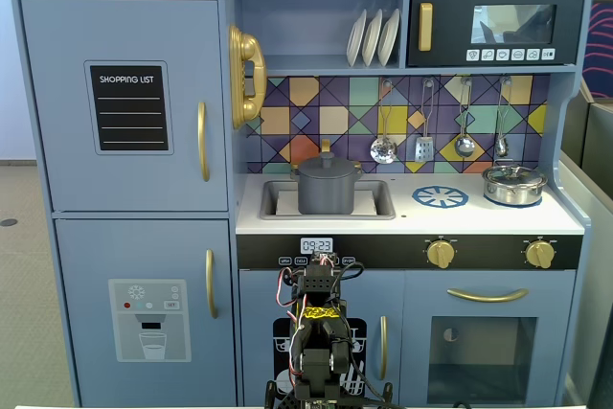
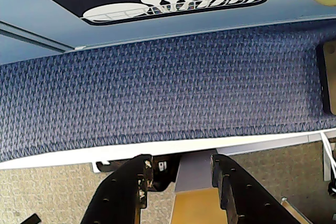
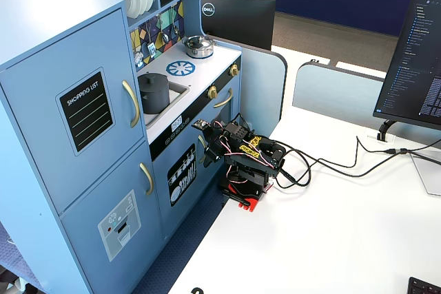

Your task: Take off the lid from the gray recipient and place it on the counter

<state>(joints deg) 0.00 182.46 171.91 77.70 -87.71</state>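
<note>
While the lid (image 1: pixel 327 162) caps the gray recipient (image 1: pixel 327 191) — high above — the jaws hang parted, empty.

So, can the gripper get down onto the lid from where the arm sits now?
Probably yes. The lid is on the pot in the sink, with open space above it. The gripper is folded low before the cabinet, jaws open, holding nothing.

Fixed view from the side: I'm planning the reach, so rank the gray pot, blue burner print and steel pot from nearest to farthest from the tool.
1. Gray pot, in the sink, nearest the tool.
2. Blue burner print, mid-counter, farther back.
3. Steel pot, at the counter's far end.
</note>
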